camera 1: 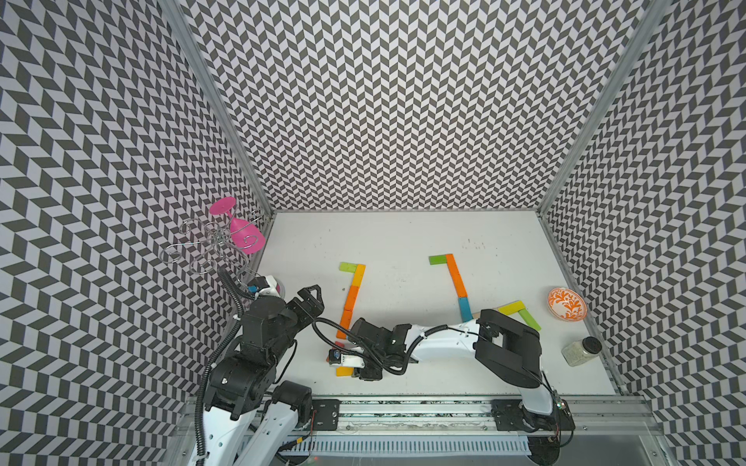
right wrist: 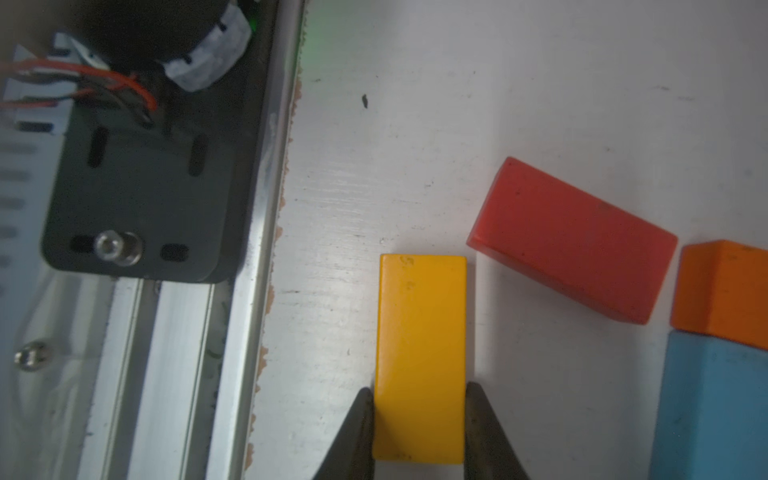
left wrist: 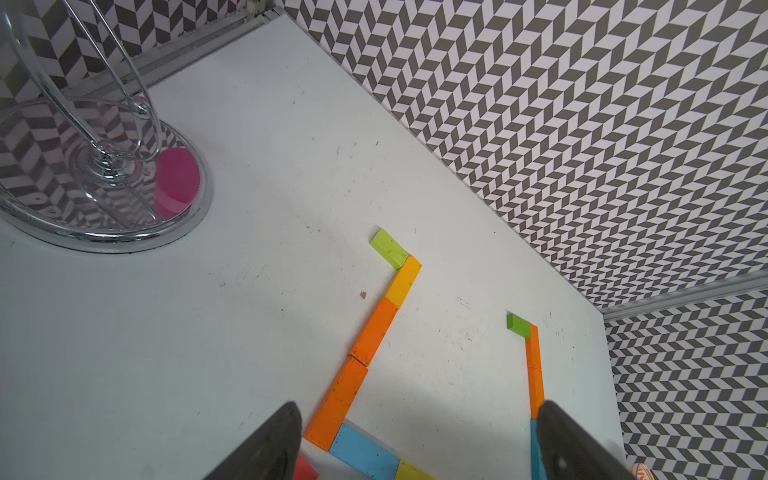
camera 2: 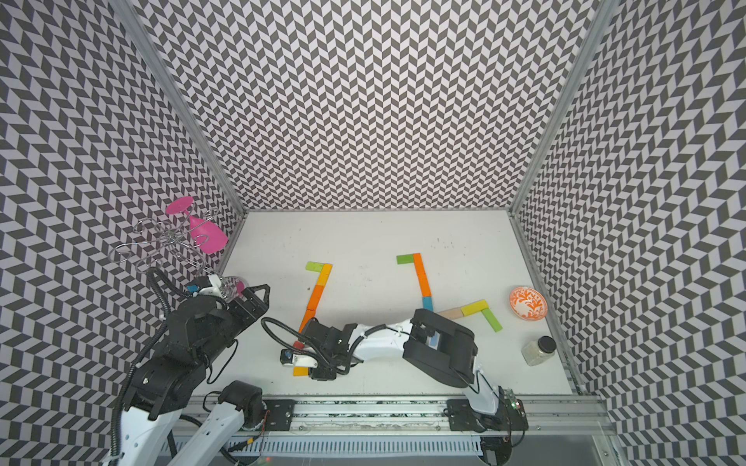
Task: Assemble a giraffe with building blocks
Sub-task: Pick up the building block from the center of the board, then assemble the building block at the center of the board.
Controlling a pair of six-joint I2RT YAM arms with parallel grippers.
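The right claw [right wrist: 419,419] is clenched on a yellow block [right wrist: 419,328]. Its two dark fingers [right wrist: 357,436] press against the block's long sides at one end. The block seems to lie flat on the white counter [right wrist: 374,145], close to the metal front rail [right wrist: 249,291]. Just beside it sits a red block [right wrist: 569,241], skewed. Past that, an orange block [right wrist: 723,286] butts against a blue block [right wrist: 715,407].

The left claw [left wrist: 419,415] hangs released with its jaws wide apart. It is near a chrome glass rack [camera 1: 210,246] that holds a pink wine glass [camera 1: 244,236] foot-up.

In both top views two flat chains of blocks lie farther back. A lime-green block [camera 1: 348,266] caps a yellow-and-orange line, and a green block [camera 1: 437,259] caps an orange-and-blue line.

Near the right wall stand an orange-patterned bowl [camera 1: 567,304] and a black-lidded jar [camera 1: 581,352]. Any print on the jar is too small to read.
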